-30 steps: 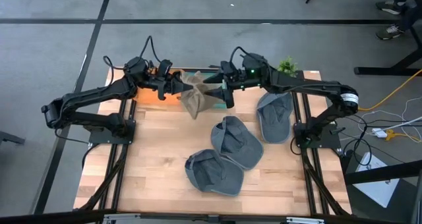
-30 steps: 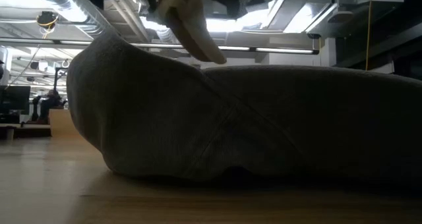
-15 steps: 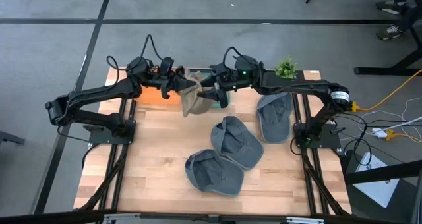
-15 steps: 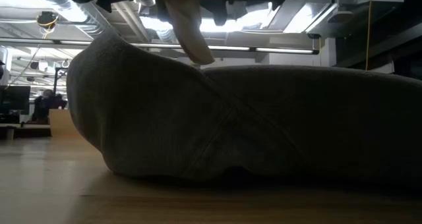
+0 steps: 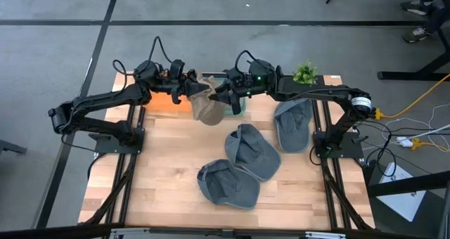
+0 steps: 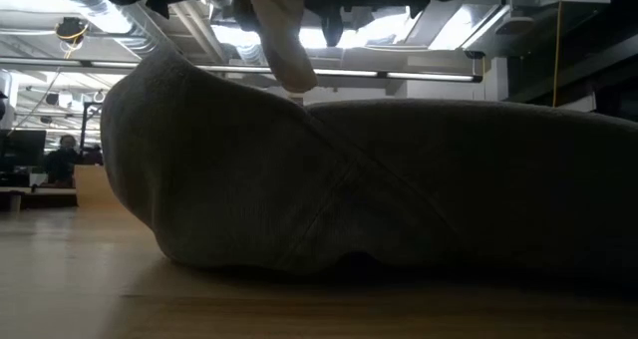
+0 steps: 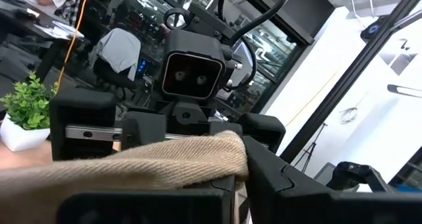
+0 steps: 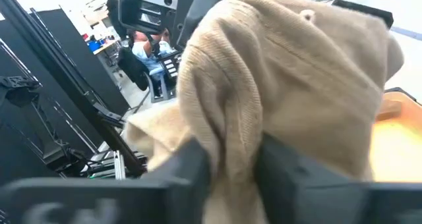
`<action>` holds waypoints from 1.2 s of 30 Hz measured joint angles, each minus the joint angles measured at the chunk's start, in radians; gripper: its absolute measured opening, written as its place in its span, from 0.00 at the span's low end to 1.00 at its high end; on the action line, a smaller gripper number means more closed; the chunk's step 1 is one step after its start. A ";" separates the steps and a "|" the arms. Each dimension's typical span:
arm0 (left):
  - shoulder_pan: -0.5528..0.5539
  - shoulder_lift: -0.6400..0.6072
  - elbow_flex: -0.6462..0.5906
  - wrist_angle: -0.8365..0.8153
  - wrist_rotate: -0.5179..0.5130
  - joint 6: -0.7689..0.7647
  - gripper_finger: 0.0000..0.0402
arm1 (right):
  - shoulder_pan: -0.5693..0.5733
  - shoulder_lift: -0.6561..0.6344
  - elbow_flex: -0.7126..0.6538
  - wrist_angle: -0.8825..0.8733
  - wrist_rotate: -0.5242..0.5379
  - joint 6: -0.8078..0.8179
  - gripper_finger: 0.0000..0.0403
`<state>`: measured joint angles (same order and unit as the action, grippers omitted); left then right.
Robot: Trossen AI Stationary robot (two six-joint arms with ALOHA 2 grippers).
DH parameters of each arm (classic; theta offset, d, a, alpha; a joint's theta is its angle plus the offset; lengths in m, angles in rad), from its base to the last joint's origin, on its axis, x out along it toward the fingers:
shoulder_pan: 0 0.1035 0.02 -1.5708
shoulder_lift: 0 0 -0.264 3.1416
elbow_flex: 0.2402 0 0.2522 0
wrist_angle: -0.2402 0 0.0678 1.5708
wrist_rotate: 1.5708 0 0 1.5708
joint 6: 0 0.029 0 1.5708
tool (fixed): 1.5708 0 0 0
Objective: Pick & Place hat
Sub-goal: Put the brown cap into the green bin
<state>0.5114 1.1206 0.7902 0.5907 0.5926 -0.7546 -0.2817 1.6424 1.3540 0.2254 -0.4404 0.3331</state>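
Note:
A tan hat (image 5: 206, 102) hangs above the far middle of the table between my two grippers. My left gripper (image 5: 190, 92) is shut on its left side, and my right gripper (image 5: 221, 97) is closed on its right side. In the low view the tan hat (image 6: 280, 32) dangles at the top, clear of the table. Three grey hats lie flat on the wood: one at the centre (image 5: 252, 151), one nearer the front (image 5: 228, 184), one at the right (image 5: 293, 124). The low view is mostly filled by a grey hat (image 6: 379, 189). My left gripper pinches a rolled edge of the tan hat (image 7: 173, 163) between its two fingers, coming level from the table's left side. The cloth lies across the fingers, lifted clear of the table. My right gripper pinches a bunched fold of the tan hat (image 8: 232, 148) between its fingers (image 8: 192, 163), several layers thick, coming level from the table's right. The rest of the hat bulges beyond the fingers and hangs down.
A small potted plant (image 5: 305, 72) stands at the far right edge. A teal object (image 5: 236, 107) sits beneath the right gripper. An orange patch (image 5: 163, 100) marks the far left of the table. Bare wood (image 5: 162, 169) lies at the near left.
My right gripper has moved toward the table's left, up to the tan hat, and has shut on its right side. The hat, held by my left gripper all along, has drawn in from a spread, slanting hang to a bunched one between both grippers.

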 joint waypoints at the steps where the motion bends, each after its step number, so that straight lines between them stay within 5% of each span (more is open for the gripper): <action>1: 0.000 0.000 0.000 0.000 0.000 -0.004 0.04 | 0.000 0.000 0.000 0.001 0.000 0.000 0.18; 4: 0.002 0.000 0.000 0.000 0.002 -0.008 0.05 | 0.000 0.000 0.000 0.001 0.001 -0.001 0.04; 18: 0.003 -0.090 0.000 -0.010 0.080 0.014 0.41 | 0.000 -0.015 0.001 -0.022 -0.029 0.004 0.04; 26: 0.004 -0.168 -0.001 0.000 0.083 0.100 0.46 | -0.030 -0.113 -0.001 -0.220 -0.024 -0.060 0.03; 36: -0.031 -0.166 0.000 -0.037 -0.014 0.013 0.43 | -0.050 -0.214 -0.001 -0.478 0.257 -0.101 0.04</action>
<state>0.4799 0.9542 0.7906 0.5534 0.5784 -0.7415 -0.3317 1.4288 1.3533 -0.2525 -0.1838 0.2318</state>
